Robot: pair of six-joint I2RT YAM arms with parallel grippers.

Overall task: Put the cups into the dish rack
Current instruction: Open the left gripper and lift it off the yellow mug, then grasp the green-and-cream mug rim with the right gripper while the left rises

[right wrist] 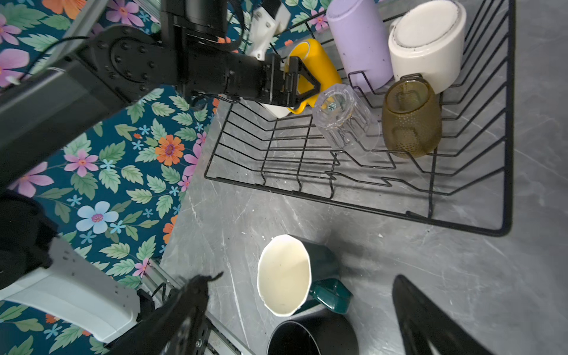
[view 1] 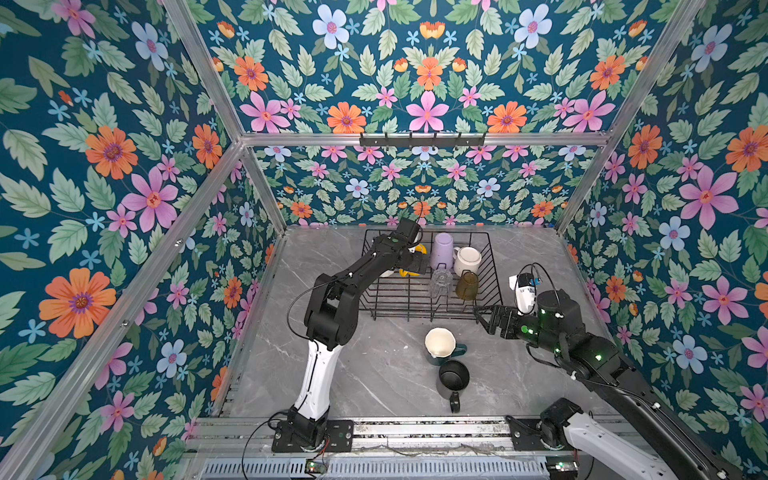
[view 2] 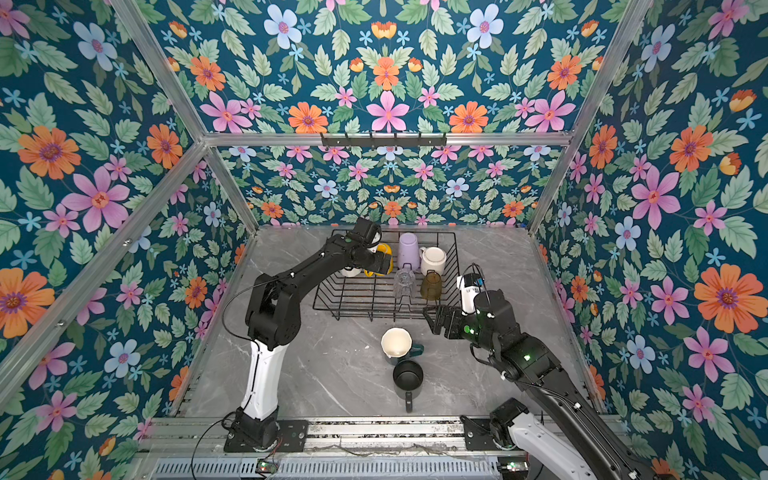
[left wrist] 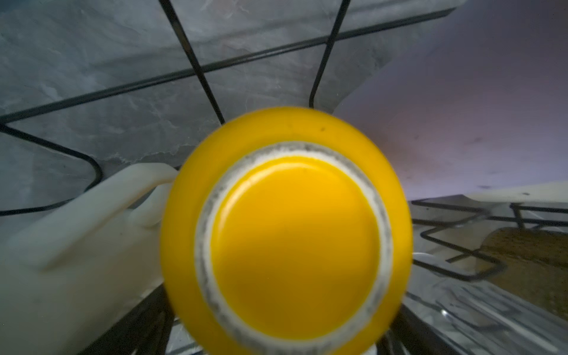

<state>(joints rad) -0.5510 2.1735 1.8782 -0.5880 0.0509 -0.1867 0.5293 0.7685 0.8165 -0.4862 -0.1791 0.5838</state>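
The black wire dish rack (view 1: 401, 300) holds upside-down cups: a lavender tumbler (view 1: 441, 249), a white mug (view 1: 467, 259), a clear glass (view 1: 440, 282), an olive-amber glass (view 1: 467, 284), a yellow mug (left wrist: 292, 233) and another white mug (left wrist: 61, 261) beside it. My left gripper (view 1: 419, 264) is open inside the rack, its jaws astride the yellow mug's base. On the table in front stand a dark green mug (view 1: 440, 343) with a cream inside and a black mug (view 1: 454, 376), both upright. My right gripper (right wrist: 307, 276) hangs open above them, by the rack's front right corner.
The rack's front left part has only bare prongs. The left arm's elbow (view 1: 332, 311) stands left of the rack. Flowered walls close in both sides and the back, and a metal rail (view 1: 415, 428) runs along the table's front edge.
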